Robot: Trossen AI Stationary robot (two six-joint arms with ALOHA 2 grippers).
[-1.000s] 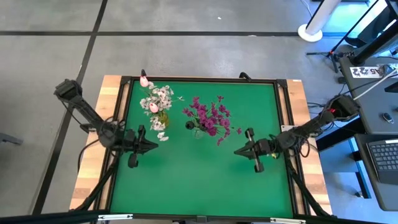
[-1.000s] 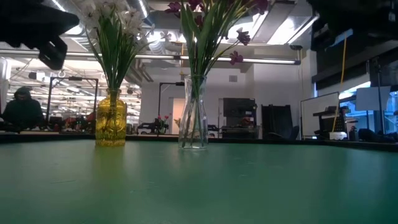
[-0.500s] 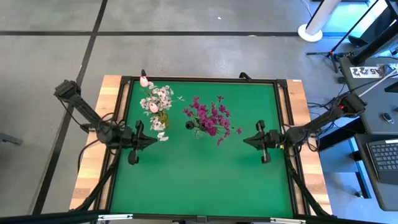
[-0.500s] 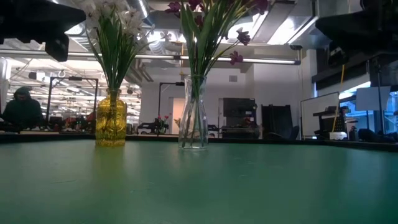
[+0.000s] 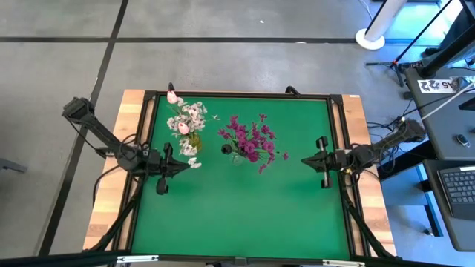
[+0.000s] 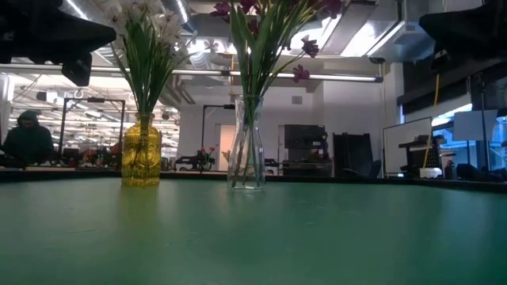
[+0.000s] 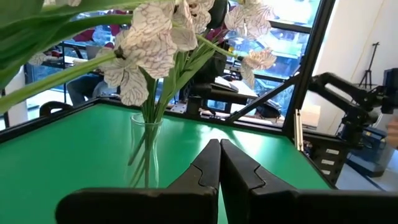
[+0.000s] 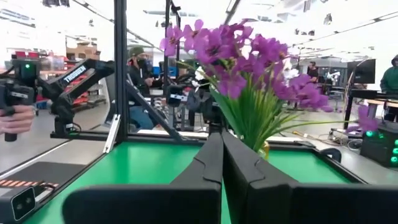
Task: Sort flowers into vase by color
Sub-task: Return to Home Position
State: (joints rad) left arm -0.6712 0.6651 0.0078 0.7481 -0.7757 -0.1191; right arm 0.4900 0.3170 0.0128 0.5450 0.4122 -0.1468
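Observation:
A yellow vase (image 6: pixel 142 150) holds white blossoms and pink-white tulip buds (image 5: pixel 187 122) on green stems, at the far left of the green mat. Right of it, a clear glass vase (image 6: pixel 246 154) holds the magenta-purple flowers (image 5: pixel 251 139). Both vases stand upright on their bases. My left gripper (image 5: pixel 185 168) hovers shut just near of the white flowers (image 7: pixel 146 46), pointing level toward the table's right, its tips (image 7: pixel 219 144) together. My right gripper (image 5: pixel 303 160) is shut by the right edge, pointing at the magenta flowers (image 8: pixel 245 59), tips (image 8: pixel 222 138) together. Neither holds anything.
A black frame (image 5: pixel 338 148) and wooden borders edge the mat (image 5: pixel 237 215), whose near half is bare. Beyond the table is a workshop, with a seated person (image 6: pixel 28 136) and a hand holding a controller (image 8: pixel 15 118).
My right gripper, shut throughout, has drawn back toward the table's right edge and slightly toward the far edge, away from the magenta flowers. The vases and flowers have stayed put.

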